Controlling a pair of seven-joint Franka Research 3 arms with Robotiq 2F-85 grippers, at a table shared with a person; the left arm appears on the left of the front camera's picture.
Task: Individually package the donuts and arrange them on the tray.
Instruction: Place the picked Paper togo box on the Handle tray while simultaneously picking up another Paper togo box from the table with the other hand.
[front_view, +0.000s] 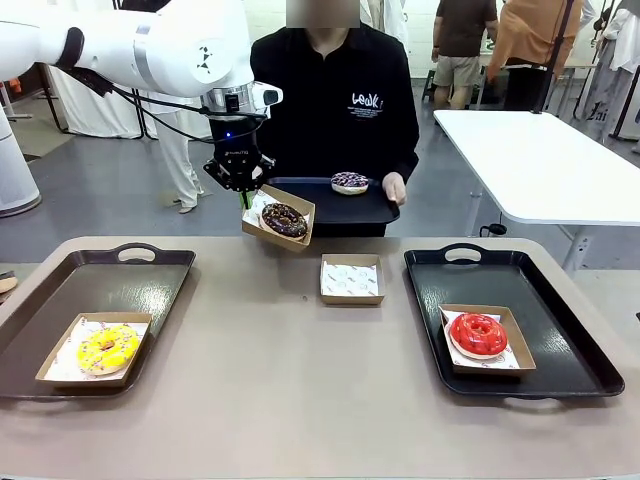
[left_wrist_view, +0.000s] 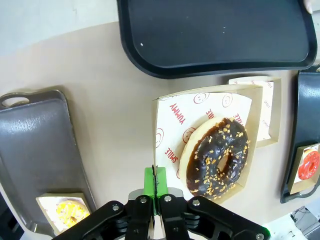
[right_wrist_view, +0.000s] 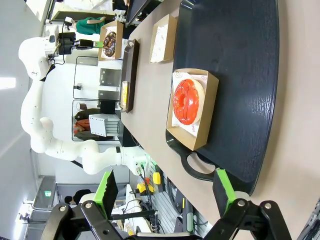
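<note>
Paper-lined cardboard box (front_view: 351, 279), white table (front_view: 540, 160) behind

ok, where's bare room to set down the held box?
Free: far half of the left tray, beyond the yellow donut; far end of the right tray, beyond the red donut; bare table between the trays, near side. Crowded: far middle, by the empty box and the person's tray.

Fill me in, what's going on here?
The left jaws are shut on the edge of the box carrying the chocolate donut, lifted above the far side of the table. The person holds a black tray with the sprinkled donut. The yellow donut sits boxed on the left tray, the red donut on the right tray. An empty box lies mid-table, and the right jaws hang open.
</note>
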